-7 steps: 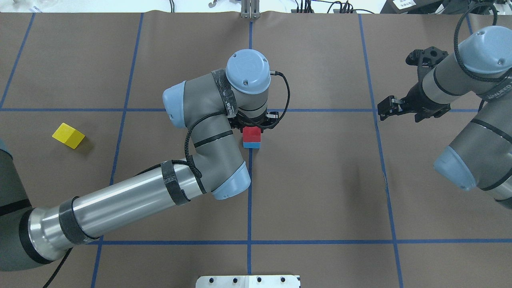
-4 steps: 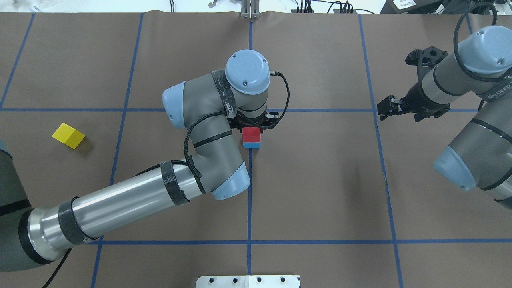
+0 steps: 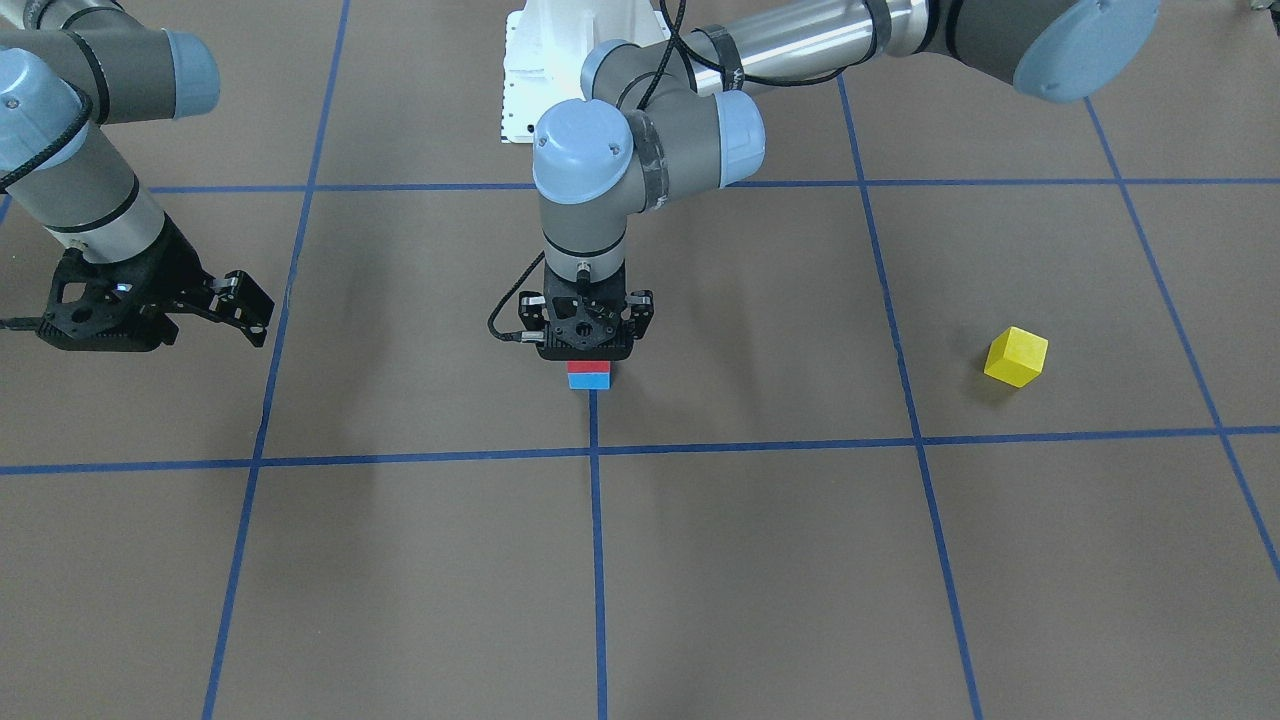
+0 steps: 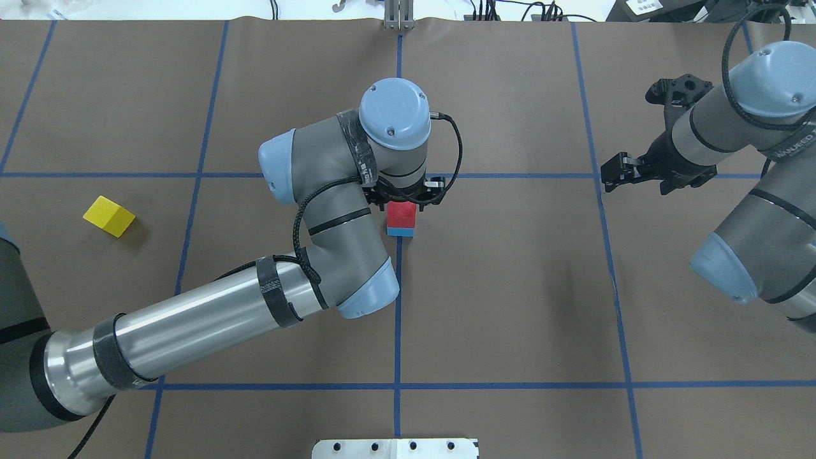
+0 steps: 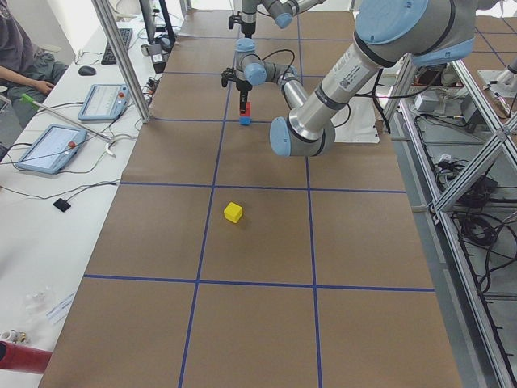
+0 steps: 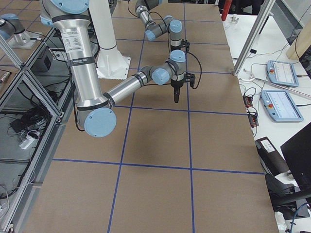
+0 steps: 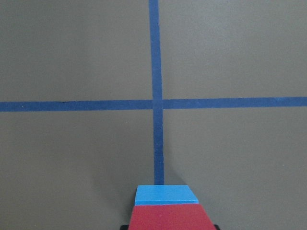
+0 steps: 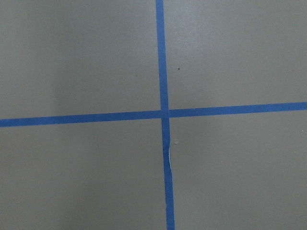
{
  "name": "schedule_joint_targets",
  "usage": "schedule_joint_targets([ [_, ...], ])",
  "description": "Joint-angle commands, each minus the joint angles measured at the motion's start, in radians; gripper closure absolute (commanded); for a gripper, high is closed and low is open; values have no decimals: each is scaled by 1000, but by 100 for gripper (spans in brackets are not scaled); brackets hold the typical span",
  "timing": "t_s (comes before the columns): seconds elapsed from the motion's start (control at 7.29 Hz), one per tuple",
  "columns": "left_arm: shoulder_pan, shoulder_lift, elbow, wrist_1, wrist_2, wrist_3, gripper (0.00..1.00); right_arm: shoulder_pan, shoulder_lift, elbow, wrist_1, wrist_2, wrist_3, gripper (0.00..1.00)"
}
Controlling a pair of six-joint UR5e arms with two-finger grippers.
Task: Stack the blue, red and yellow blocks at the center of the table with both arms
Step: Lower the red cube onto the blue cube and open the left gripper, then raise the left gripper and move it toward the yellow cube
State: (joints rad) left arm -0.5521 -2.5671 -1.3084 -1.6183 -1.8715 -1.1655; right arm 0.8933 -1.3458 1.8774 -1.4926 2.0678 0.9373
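Observation:
The red block point(image 4: 403, 213) sits on the blue block point(image 4: 400, 231) on the centre tape line, also in the front view point(image 3: 588, 367) and the left wrist view point(image 7: 168, 218). My left gripper point(image 4: 403, 203) points straight down over this stack and is opening to release the red block; its fingers are mostly hidden under the wrist. The yellow block point(image 4: 108, 215) lies alone far to the left, but at the right in the front view point(image 3: 1016, 357). My right gripper point(image 4: 613, 173) is open and empty, held above the table at the right.
The brown table cover point(image 4: 510, 287) carries a grid of blue tape lines. A white mounting plate point(image 4: 395, 448) sits at the near edge. The right wrist view shows only a tape crossing point(image 8: 164, 114). Operators' tablets point(image 5: 48, 147) lie beside the table.
Almost nothing has changed. The left gripper stays over the red and blue stack, and the right arm has shifted only very slightly.

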Motion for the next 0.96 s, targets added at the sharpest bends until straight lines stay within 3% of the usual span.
schedule_joint_targets([
  [0.0, 0, -13, 5, 3, 0, 3, 1, -1, 0, -1, 0, 0, 0, 0],
  [0.27, -11, -19, -40, 58, -6, 12, 1, 1, 0, -3, 0, 0, 0, 0],
  [0.55, -41, 13, -278, 284, -11, 154, 1, 1, -1, -4, 0, 0, 0, 0],
  [0.82, -80, 301, -579, 310, -14, 254, 1, 3, -1, -6, 0, 0, 0, 0],
])
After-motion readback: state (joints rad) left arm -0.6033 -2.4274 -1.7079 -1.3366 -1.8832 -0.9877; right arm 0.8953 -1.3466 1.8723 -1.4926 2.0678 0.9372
